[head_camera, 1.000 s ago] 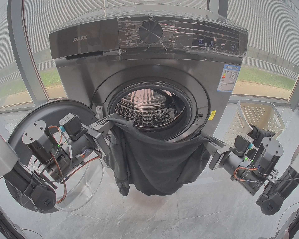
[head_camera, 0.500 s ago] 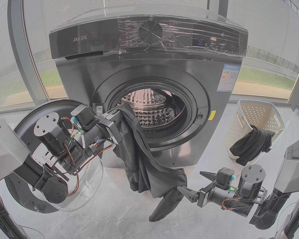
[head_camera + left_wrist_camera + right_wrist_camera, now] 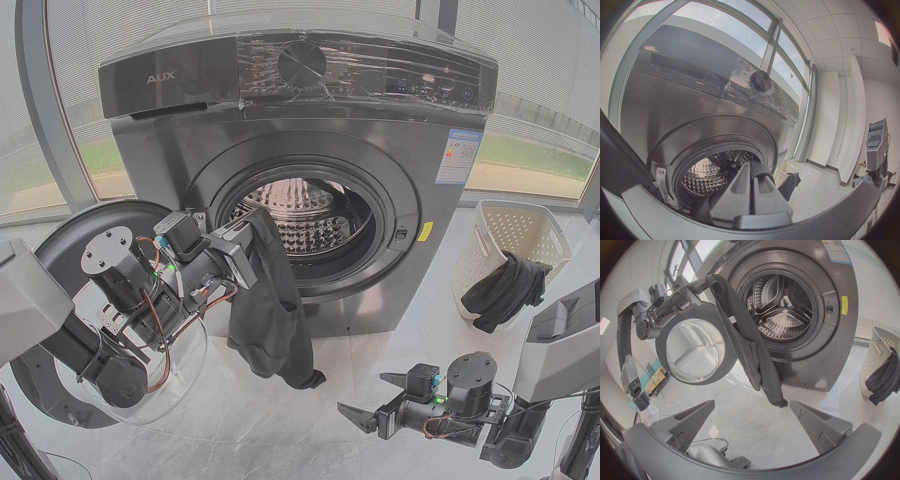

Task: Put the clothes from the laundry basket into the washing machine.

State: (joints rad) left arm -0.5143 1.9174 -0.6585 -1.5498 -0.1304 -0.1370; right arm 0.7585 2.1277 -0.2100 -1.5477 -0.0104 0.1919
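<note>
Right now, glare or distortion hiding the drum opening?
Head view: fisheye bows the washing machine; drum lit, shiny, readable. Left wrist view: bright windows, dark corners; left end effector and its dark garment overlap the lower drum. Right wrist view: drum glints, opening visible.

One washing machine [image 3: 300,156] fills the upper centre, with one round door [image 3: 94,219] at left. Two dark garments show: the hanging garment [image 3: 272,312] at centre, the draped garment [image 3: 506,290] at right. One laundry basket [image 3: 525,231] stands at right. Two grippers: left gripper [image 3: 249,226], right gripper [image 3: 361,392].
</note>
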